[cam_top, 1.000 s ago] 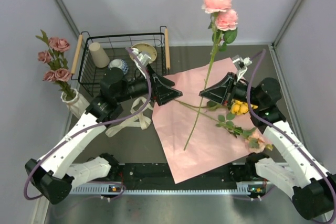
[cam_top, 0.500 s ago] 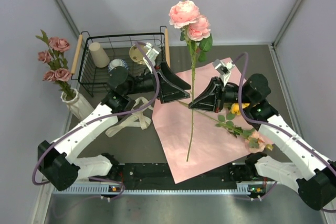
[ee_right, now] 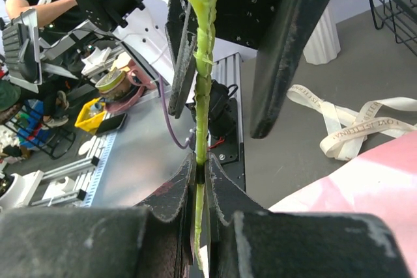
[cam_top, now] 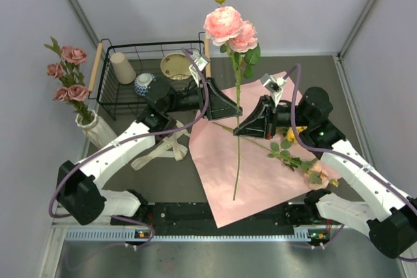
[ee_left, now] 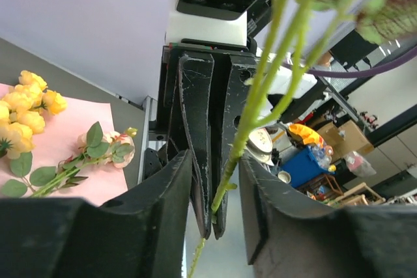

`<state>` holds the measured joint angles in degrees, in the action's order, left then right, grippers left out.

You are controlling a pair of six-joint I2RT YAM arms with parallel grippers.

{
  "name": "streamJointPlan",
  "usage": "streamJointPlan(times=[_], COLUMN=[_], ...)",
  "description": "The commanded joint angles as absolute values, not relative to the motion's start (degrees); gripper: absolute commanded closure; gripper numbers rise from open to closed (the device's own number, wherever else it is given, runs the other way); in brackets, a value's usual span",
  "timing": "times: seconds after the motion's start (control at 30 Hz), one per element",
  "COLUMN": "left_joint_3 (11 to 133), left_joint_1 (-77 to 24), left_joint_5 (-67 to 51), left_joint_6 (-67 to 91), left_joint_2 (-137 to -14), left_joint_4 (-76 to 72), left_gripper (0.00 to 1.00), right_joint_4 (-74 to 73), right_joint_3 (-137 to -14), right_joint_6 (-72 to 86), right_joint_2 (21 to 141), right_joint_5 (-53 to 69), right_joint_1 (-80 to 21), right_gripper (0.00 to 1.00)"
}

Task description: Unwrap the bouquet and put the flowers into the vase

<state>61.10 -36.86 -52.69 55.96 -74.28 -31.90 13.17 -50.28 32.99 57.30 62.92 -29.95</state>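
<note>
A long-stemmed pink rose (cam_top: pixel 229 27) stands upright over the unfolded pink paper (cam_top: pixel 260 167). My right gripper (cam_top: pixel 236 132) is shut on its green stem (ee_right: pixel 203 96), low down. Just above that grip, my left gripper (cam_top: pixel 234 110) is open, one finger (ee_right: pixel 287 50) on each side of the stem (ee_left: pixel 251 115), with gaps showing. The cream ribbed vase (cam_top: pixel 96 127) stands at the far left and holds mauve roses (cam_top: pixel 68 73). Yellow roses (ee_left: pixel 26 105) and a leafy pink one (cam_top: pixel 317 174) lie on the paper by the right arm.
The cream ribbon (cam_top: pixel 163 148) lies loose on the table left of the paper. A black wire basket (cam_top: pixel 153 47) at the back left holds a beige cup (cam_top: pixel 122 68), a blue-and-white bowl (cam_top: pixel 144 84) and a round dish (cam_top: pixel 177 66).
The right gripper carried the rose leftward and holds it upright. The left arm reached over to the stem, and its jaws have narrowed around it.
</note>
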Motion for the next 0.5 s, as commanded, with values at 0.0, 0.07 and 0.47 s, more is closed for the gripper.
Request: streamJointPlan(times=[0.0, 0.07, 0.47], left_joint_3=[65.4, 65.7, 66.5], left_joint_1=[-37.0, -37.0, -36.8], left_joint_5=[-54.5, -54.7, -52.4], left_joint_6=[56.8, 55.5, 48.3], left_joint_2=[-75.3, -75.5, -73.6], left_joint_4=[-34.6, -33.4, -25.1], left_gripper=[0.64, 0.67, 1.0], right_joint_4=[10.7, 9.2, 1.7], right_joint_3=[-53.8, -53.8, -55.2], right_joint_6=[27.9, 26.5, 21.7], right_joint_2=[57.0, 57.0, 57.3], right_joint_5=[63.5, 63.1, 60.5], right_joint_1=[-30.8, -30.8, -31.3], right_gripper=[1.0, 1.0, 1.0])
